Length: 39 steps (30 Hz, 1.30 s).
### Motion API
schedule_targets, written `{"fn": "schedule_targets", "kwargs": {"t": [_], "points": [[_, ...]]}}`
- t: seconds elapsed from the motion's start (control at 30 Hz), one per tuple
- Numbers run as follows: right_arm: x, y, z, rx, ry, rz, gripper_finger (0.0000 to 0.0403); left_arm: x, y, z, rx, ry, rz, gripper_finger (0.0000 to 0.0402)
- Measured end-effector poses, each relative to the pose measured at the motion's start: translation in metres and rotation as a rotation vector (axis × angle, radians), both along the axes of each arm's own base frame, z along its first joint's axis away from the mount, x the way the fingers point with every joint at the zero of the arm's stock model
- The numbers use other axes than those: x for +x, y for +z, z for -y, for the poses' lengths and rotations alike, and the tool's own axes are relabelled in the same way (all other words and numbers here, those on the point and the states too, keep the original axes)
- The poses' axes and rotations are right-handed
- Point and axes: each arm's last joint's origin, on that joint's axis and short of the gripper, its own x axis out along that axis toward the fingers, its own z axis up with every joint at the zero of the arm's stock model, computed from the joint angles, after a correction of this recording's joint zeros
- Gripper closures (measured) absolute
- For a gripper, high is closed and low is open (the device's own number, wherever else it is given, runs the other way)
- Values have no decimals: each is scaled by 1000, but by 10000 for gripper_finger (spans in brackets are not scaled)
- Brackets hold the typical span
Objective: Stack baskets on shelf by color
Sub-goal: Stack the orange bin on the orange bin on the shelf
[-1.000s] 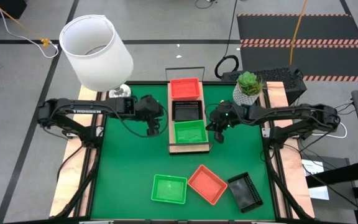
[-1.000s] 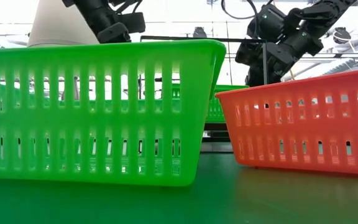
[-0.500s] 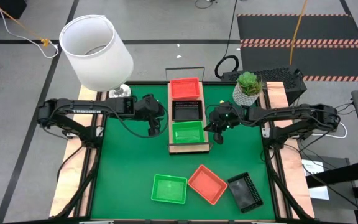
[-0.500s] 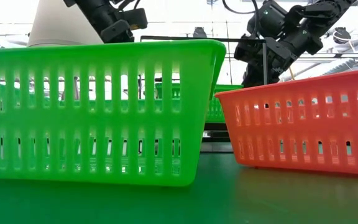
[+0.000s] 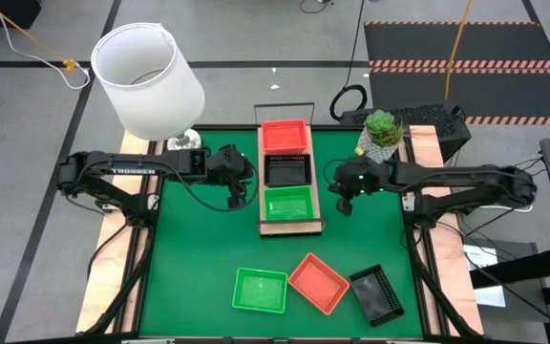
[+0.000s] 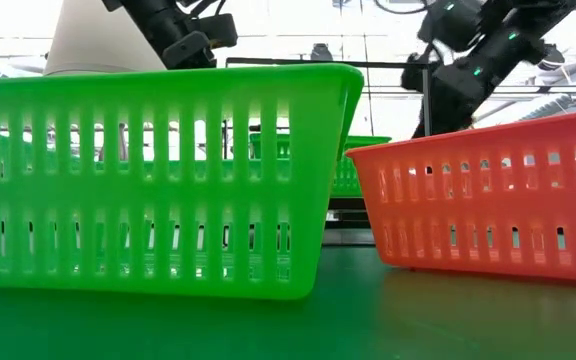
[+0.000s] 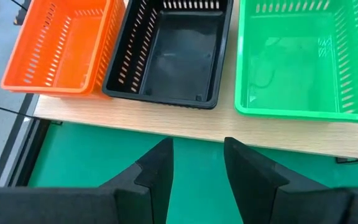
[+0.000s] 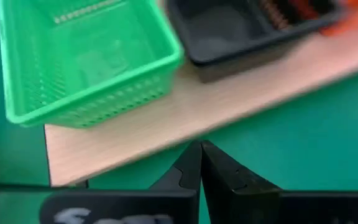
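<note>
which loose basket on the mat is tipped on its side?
None: the black basket, rightmost of the three loose ones, sits flat; so do the green basket and orange-red basket.

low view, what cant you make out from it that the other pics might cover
- The shelf: in the low view the loose green basket and loose orange basket block nearly all of it.
- The loose black basket: not visible in the low view at all.
- How many baskets are nested in each shelf stack: not countable in any view.
- Right wrist view: blurred, so the far black basket lacks detail.
</note>
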Motion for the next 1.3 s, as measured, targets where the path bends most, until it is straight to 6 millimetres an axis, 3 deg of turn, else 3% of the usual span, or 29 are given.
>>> {"fn": "schedule_targets", "kwargs": {"t": [0.27, 0.47, 0.67, 0.97, 1.13, 1.3], "points": [[-36, 44, -32, 53, -95, 16, 362, 2, 2, 0, 35, -35, 17, 256], [-41, 55, -70, 179, -54, -29, 328, 2, 2, 0, 21, -23, 18, 256], [-34, 45, -113, 322, -7, -78, 287, 2, 2, 0, 20, -21, 18, 256], [-2, 12, -177, 377, 177, -82, 229, 2, 2, 0, 19, -21, 19, 256], [4, -9, -195, 350, 203, -145, 229, 2, 1, 0, 9, -10, 23, 256], [5, -18, -196, 329, 189, -183, 230, 2, 1, 0, 9, -10, 24, 256]]}}
